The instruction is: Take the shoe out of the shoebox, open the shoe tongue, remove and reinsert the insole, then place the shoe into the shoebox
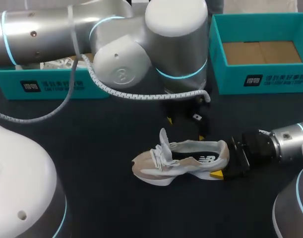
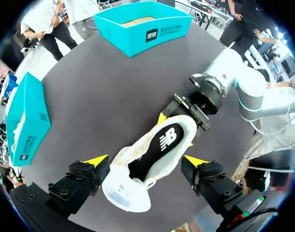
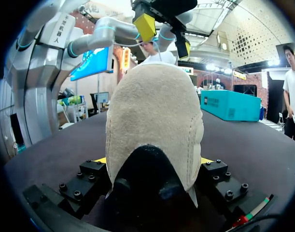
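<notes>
A beige and white shoe (image 1: 181,161) stands upright on the dark table, toe to the left, laces loose and tongue raised. Its black insole (image 2: 164,142) shows inside. My right gripper (image 1: 223,158) comes in from the right and is shut on the shoe's heel (image 3: 154,125), one finger on each side. My left gripper (image 1: 186,128) hangs over the shoe, open and apart from it. In its wrist view the yellow fingertips (image 2: 96,159) straddle the shoe (image 2: 133,183) from above. The teal shoebox (image 1: 260,79) at the back right shows only its cardboard floor.
A second teal box (image 1: 52,84) with white paper inside stands at the back left, partly under my left arm. That arm's cable (image 1: 141,94) loops above the table's middle. Both boxes appear in the left wrist view, box (image 2: 142,29) and box (image 2: 26,121).
</notes>
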Robot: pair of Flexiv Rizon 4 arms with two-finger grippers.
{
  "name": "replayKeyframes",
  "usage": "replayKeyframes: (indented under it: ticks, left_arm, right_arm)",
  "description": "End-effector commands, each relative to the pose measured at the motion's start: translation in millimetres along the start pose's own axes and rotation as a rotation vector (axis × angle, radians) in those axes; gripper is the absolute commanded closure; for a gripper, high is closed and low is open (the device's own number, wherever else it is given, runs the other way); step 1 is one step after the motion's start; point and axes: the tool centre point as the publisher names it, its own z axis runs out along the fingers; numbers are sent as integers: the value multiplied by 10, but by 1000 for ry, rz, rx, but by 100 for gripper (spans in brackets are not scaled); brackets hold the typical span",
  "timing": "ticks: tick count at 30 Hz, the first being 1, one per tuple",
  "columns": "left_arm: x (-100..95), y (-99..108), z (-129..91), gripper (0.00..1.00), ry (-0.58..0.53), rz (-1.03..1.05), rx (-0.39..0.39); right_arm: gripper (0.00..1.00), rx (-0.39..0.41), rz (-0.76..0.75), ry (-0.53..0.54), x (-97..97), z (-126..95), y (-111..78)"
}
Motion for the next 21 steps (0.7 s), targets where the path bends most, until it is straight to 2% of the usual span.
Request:
replayKeyframes:
  ticks: [1,3,7,8,9,11,12,16,18,19,21]
  left_arm:
    - [26,126,20,0,-154,193,121]
    - [31,117,40,0,-157,250,150]
    - [57,61,74,0,-183,361,89]
    - [73,44,77,5,-164,395,102]
    - [84,28,72,33,-172,420,87]
    - [114,-3,84,70,-165,489,78]
    - [132,-16,82,100,-163,522,77]
    - [238,-64,87,100,-132,681,79]
    - [276,-97,106,100,-110,723,51]
    - [318,-107,127,100,-78,762,13]
    - [318,-107,127,100,-78,762,13]
  right_arm:
    - [100,3,0,-2,8,42,-27]
    - [100,3,0,-2,8,42,-27]
    - [100,3,0,-2,8,42,-27]
    - [100,3,0,-2,8,42,-27]
    - [100,3,0,-2,8,42,-27]
    - [100,3,0,-2,8,42,-27]
    - [100,3,0,-2,8,42,-27]
    - [100,3,0,-2,8,42,-27]
    - [100,3,0,-2,8,42,-27]
    - [100,3,0,-2,8,42,-27]
    - [100,3,0,-2,8,42,-27]
